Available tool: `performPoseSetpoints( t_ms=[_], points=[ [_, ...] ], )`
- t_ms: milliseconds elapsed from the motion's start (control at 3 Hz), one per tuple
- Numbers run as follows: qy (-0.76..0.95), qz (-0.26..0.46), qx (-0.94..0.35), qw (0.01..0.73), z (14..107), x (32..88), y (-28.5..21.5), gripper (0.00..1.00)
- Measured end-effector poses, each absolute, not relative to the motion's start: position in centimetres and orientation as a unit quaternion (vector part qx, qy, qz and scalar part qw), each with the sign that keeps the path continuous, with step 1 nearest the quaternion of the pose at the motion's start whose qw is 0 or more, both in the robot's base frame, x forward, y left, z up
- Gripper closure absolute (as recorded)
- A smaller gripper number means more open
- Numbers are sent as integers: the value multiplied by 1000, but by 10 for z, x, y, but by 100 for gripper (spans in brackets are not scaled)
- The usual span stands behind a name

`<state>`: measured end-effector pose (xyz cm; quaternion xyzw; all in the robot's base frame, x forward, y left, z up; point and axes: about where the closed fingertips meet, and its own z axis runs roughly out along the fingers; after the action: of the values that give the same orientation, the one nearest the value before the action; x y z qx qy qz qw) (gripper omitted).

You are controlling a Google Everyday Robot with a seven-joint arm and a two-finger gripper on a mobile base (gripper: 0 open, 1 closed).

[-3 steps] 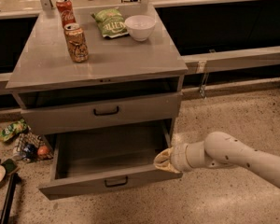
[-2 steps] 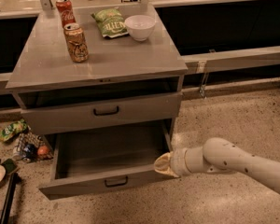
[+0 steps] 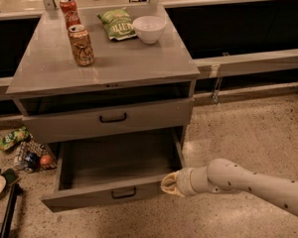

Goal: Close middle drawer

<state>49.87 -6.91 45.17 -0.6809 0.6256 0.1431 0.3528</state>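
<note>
The gripper (image 3: 169,184) sits low at the right front corner of the middle drawer (image 3: 89,198), its pale, cream-coloured tip pressed against or just beside the end of the drawer's front panel. Seen end-on, it does not show whether it is open or closed, and nothing can be seen held in it. The white arm (image 3: 258,185) behind it runs off the lower right edge. The middle drawer stands pulled well out from the grey cabinet (image 3: 119,63), with its plain grey box bare inside and a small black handle (image 3: 123,193) at the centre of its front. Above it, the upper drawer (image 3: 149,114) is nearly in, with a dark gap over it. Whatever lies below the open drawer is hidden by it. On the cabinet top stand a brown can (image 3: 81,45), a red can (image 3: 69,13), a green snack bag (image 3: 117,24) and a white bowl (image 3: 149,29). Litter (image 3: 12,138) lies on the floor at the left, partly cut off and hard to make out.
</note>
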Motion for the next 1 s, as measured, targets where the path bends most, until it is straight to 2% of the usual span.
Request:
performPoseSetpoints(
  t_ms=[1000],
  points=[
    [587, 102, -719, 357, 397, 516, -59, 100]
  ],
)
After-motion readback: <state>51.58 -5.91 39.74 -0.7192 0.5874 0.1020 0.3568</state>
